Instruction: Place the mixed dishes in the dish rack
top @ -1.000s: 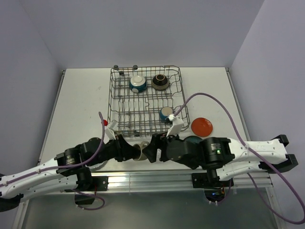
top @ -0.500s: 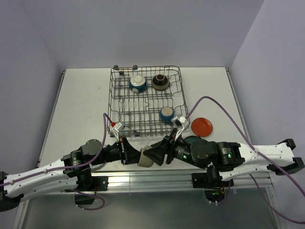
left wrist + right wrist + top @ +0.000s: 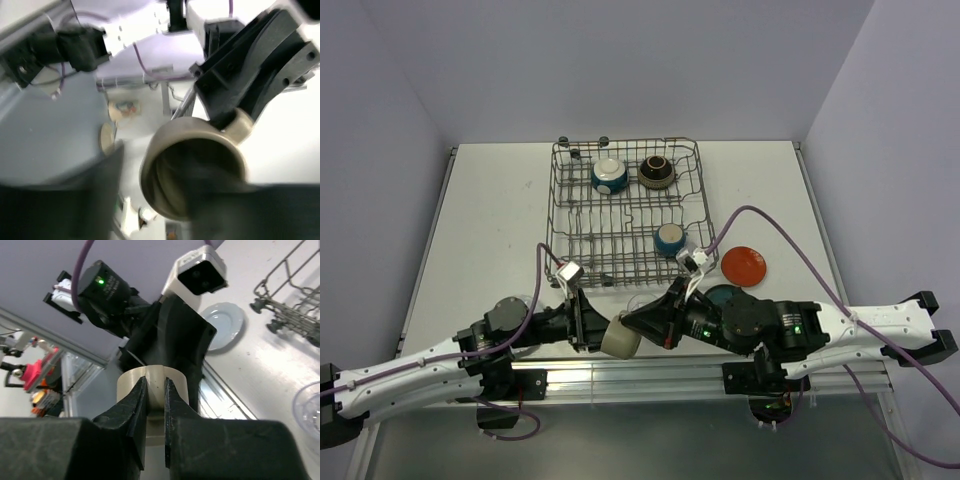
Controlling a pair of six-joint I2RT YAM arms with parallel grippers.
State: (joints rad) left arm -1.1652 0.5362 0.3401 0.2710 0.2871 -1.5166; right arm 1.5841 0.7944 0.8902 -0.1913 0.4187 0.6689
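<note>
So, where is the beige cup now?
Top view: the beige cup is low centre, between the left gripper and the right gripper, nearer than the dish rack.

What you can't make out

Your left wrist view is smeared: the left gripper's (image 3: 160, 205) jaws are dark blurs over the beige cup (image 3: 192, 172), so you cannot tell whether they grip it. From above, the right arm (image 3: 790, 325) covers most of the teal plate (image 3: 725, 293). Your right wrist view cuts off the clear glass (image 3: 310, 407) and dish rack (image 3: 280, 315) at its right edge, and the left arm (image 3: 175, 340) hides part of the pale plate (image 3: 225, 325).
</note>
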